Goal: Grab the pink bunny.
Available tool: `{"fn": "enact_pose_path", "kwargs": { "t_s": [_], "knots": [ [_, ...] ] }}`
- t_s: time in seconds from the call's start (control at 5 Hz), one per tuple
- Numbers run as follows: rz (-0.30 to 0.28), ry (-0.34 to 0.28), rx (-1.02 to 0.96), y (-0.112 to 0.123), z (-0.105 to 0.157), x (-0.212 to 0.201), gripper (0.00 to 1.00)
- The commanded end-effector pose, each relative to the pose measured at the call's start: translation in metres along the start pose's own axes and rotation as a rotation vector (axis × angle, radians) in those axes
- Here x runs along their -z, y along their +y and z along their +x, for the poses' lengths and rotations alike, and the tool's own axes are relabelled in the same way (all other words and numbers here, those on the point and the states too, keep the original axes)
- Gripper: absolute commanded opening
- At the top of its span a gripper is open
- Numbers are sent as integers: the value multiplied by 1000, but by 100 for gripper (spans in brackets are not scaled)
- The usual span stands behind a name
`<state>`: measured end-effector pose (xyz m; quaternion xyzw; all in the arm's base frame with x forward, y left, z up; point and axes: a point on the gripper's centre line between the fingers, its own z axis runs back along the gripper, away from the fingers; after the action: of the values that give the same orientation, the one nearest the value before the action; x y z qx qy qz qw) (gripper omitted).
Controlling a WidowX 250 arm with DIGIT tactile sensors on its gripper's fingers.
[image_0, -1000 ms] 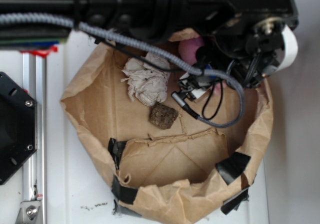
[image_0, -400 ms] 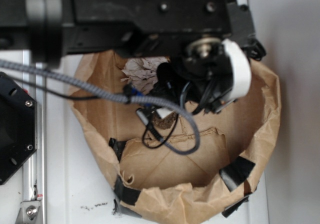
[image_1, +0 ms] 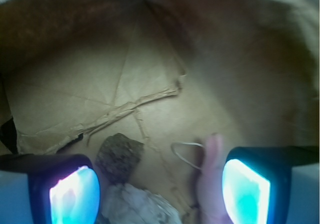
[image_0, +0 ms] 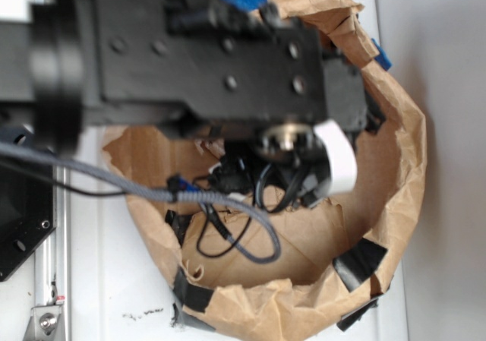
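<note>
In the wrist view the pink bunny lies on the floor of the brown paper bag. It sits just inside my right finger, with its thin white string loop spread to the left. My gripper is open, the left finger far on the other side, and nothing is pinched between the pads. Whether the bunny touches the right pad cannot be told. In the exterior view the black arm hangs over the bag and hides the bunny and the fingers.
A dark brown block and a crumpled white paper ball lie between the fingers toward the left. The bag's walls rise all around, patched with black tape. A grey cable loops into the bag. A metal rail runs along the left.
The arm has swung toward the front of the bag and now covers the paper ball, the brown block and the bunny in the exterior view.
</note>
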<state>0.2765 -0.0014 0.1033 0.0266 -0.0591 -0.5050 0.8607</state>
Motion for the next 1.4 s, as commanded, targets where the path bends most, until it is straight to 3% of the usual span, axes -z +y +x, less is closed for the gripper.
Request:
{"fn": "enact_pose_path", "kwargs": {
  "t_s": [0.0,0.6,1.0,1.2],
  "knots": [
    [14,14,-52,0,-14,5,100],
    [39,-4,-140,33,-60,-9,100],
    [32,45,-136,35,-57,4,100],
    [29,59,-132,49,-54,10,100]
  ]
}}
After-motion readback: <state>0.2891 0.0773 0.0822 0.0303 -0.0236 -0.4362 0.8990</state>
